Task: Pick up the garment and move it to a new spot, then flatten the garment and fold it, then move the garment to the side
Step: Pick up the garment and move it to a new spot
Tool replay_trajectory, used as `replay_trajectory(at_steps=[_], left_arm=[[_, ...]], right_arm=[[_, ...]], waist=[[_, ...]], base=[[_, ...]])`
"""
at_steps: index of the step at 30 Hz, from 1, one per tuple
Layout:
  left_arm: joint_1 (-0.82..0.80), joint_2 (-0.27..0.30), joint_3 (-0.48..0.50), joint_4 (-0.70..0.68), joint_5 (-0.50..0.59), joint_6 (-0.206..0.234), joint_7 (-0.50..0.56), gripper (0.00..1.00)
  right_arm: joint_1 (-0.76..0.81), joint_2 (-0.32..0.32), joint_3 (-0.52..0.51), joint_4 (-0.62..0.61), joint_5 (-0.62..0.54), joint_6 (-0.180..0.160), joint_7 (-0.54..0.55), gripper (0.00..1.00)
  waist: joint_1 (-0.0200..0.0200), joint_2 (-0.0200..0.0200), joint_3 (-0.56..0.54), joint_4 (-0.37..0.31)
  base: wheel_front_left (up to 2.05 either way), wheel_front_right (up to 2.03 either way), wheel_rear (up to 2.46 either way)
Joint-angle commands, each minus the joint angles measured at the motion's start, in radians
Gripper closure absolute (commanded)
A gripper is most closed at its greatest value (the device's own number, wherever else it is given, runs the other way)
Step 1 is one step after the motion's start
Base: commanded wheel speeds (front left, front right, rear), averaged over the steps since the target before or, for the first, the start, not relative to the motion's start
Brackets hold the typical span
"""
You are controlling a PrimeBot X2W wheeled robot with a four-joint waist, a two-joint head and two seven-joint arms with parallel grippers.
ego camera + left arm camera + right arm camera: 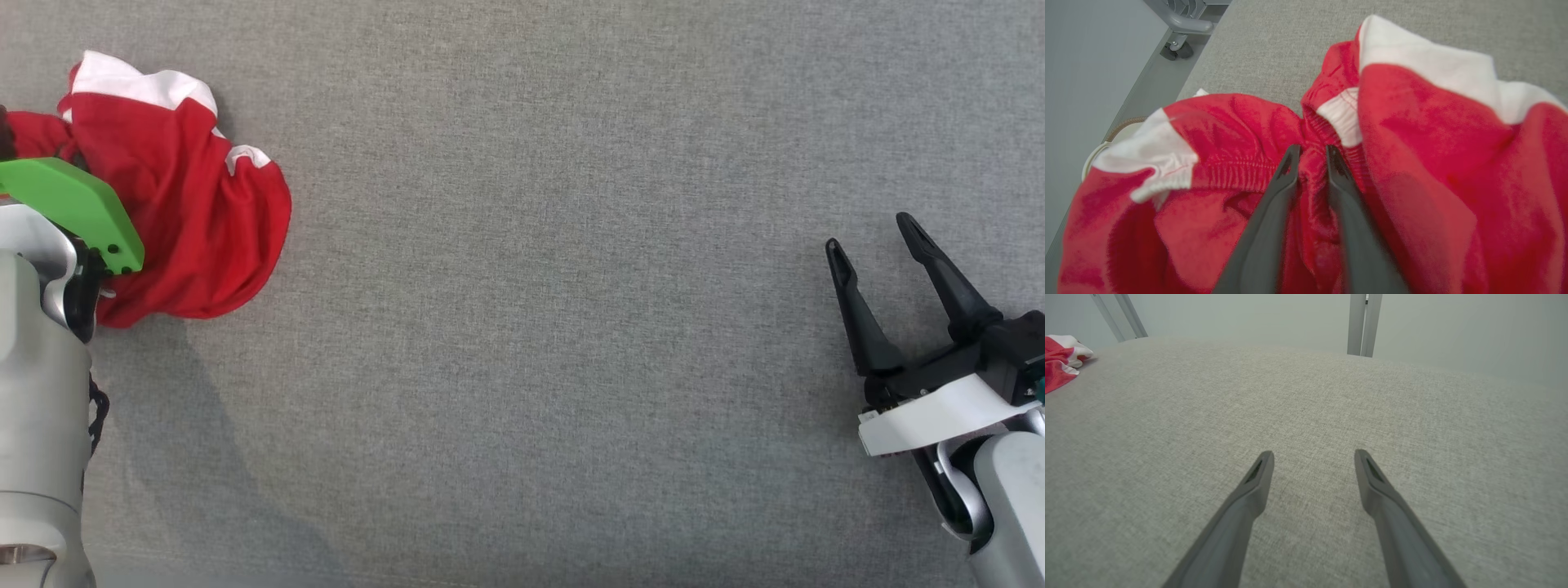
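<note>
I see a grey woven tabletop, the red-and-white garment bunched at its far left. My left wrist view adds the table edge just beside it, floor and a caster; there the left gripper is clamped on a red fold. Wide open tabletop separates it from the right gripper, jaws spread apart.

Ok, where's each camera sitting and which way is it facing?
Head view: on the head, looking down at the grey table; left forearm lower left, open right gripper lower right.
Left wrist view: on that wrist, looking along the left gripper, closed on a garment fold.
Right wrist view: on that wrist, looking along its open fingers across the table.
Shared: the garment, in all three.
</note>
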Motion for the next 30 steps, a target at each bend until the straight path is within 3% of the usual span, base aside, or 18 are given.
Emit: replay_trajectory(at_steps=[1, 6, 12, 19, 23, 30], left_arm=[[-0.011, 0.011, -0.008, -0.012, 0.01, -0.004, -0.047, 1.0], [-0.033, 0.035, -0.056, -0.068, 0.025, -0.007, -0.204, 1.0], [-0.057, 0.058, -0.17, -0.204, 0.005, -0.008, -0.254, 1.0], [-0.055, 0.105, -0.296, -0.471, -0.083, -0.007, -0.153, 1.0], [-0.033, 0.123, -0.328, -0.651, -0.145, -0.006, -0.07, 1.0], [-0.003, 0.074, -0.349, -0.879, -0.229, 0.003, 0.053, 1.0]], right_arm=[[0.006, 0.006, -0.002, 0.006, -0.006, -0.002, -0.002, 0.0], [0.019, 0.032, 0.013, 0.023, 0.002, -0.002, -0.002, 0.0], [0.025, 0.09, 0.044, 0.049, 0.015, -0.002, -0.002, 0.0], [0.044, 0.16, 0.061, 0.074, 0.028, -0.002, -0.002, 0.0], [0.06, 0.192, 0.058, 0.083, 0.032, -0.002, -0.002, 0.0], [0.089, 0.214, 0.039, 0.083, 0.034, -0.002, -0.002, 0.0]], waist=[[-0.0001, 0.0, -0.02, 0.0], [-0.0001, 0.0, -0.094, -0.001], [-0.0001, 0.0, -0.209, -0.029], [-0.0001, 0.0, -0.333, -0.137], [-0.0001, 0.0, -0.389, -0.232], [-0.0001, 0.0, -0.448, -0.397]], base=[[0.0, 0.0, 0.0], [0.0, 0.0, 0.0], [0.0, 0.0, 0.0], [0.0, 0.0, 0.0], [0.0, 0.0, 0.0], [0.0, 0.0, 0.0]])
